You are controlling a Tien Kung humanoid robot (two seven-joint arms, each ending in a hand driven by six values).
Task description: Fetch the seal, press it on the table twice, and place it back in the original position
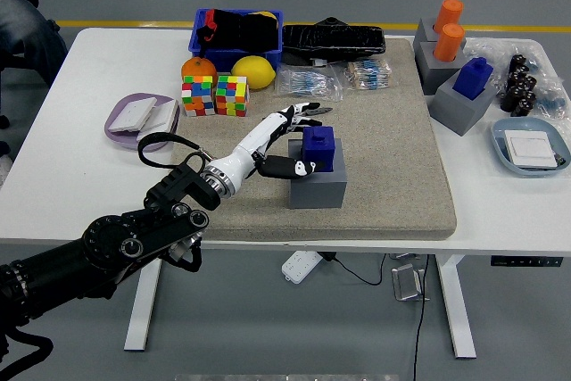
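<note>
The blue seal (318, 148) sits upright on its grey block (318, 186), roughly mid-mat on the tan felt pad (393, 158); take that block as your reference. Your left hand (287, 138) is just to the block's left, thumb low against the seal's near-left face, the other fingers (306, 113) fanned out above and behind the seal's top. They are spread, not yet wrapped round anything, so treat the hand as open and the grasp as the step in hand.

To do it well, bring the long fingers down over the far side of the seal so thumb and fingers oppose each other across its body, not across the knob alone. Close squarely and lift straight up, so the block is not dragged with it. Remember this block's place, for the seal must return here.

You cannot tell from this view whether the thumb truly touches the seal or only overlaps it. The seal's far-left side is hidden behind the fingers. A second blue seal (473, 78) stands on another grey block well to the right, past the pad's edge; leave it alone. The right hand is out of view.
</note>
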